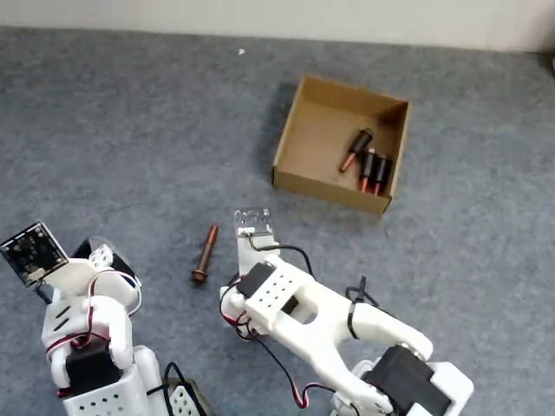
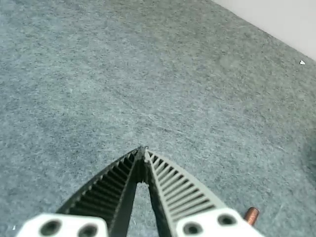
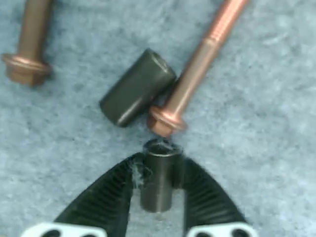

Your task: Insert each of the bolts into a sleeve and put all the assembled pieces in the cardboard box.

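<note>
Pinching: the right hand is clamped on a dark sleeve, with 1 black finger on each side; the sleeve's open mouth points away from the wrist.
In the way: a copper bolt lies slantwise right ahead of that mouth. Its flanged head sits just beside the held sleeve's rim; I cannot tell whether they touch.
Loose sleeve: a 2nd sleeve lies on its side against that bolt's shank near the head, just beyond the held one.
Other bolt: a 2nd bolt lies apart from this cluster, with its head toward the hand. From above it rests near the middle of the table, on the side toward the near edge and just beside the right arm.
Right arm: it stretches from the near edge toward the table's middle, and its wrist covers the held sleeve and the cluster in the high view.
Left hand: the left hand is pressed together, its ribbed fingers meeting at the tips above grey table by the near left corner, well apart from the sleeves.
Cardboard box: the cardboard box sits open-topped toward the far edge, right of the middle and close to the right arm's wrist.
Assembled pieces: 3 assembled pieces lie inside the box along its right wall, with the copper ends sticking out of the dark sleeves.
</note>
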`<state>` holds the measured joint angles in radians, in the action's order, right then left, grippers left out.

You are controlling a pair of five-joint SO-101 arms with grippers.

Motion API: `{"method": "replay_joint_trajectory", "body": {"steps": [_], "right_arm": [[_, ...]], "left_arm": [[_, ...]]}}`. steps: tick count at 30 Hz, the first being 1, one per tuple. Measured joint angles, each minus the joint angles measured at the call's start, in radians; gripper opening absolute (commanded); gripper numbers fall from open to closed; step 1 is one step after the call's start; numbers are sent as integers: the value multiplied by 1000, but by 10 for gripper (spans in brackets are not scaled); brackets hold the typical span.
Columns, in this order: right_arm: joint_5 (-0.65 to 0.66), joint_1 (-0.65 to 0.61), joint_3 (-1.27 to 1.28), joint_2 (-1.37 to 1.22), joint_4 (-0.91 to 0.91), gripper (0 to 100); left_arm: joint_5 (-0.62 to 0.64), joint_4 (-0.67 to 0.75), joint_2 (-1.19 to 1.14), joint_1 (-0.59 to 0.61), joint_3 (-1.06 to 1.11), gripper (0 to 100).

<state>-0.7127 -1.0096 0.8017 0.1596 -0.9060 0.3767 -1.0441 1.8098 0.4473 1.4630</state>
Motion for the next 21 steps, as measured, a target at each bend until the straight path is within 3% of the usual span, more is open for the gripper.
{"method": "replay_joint_trajectory", "body": {"steps": [5,10,16,21], "right_arm": [[6,-8,0,15,-133,4],[92,-2,2,186,-244,4],[107,196,2,456,-259,4],[109,371,71,548,-230,4]], "left_arm": [[0,0,0,0,0,7],[-32,0,0,0,0,7],[-138,0,0,-3,0,8],[-245,-12,0,-135,0,8]]}}
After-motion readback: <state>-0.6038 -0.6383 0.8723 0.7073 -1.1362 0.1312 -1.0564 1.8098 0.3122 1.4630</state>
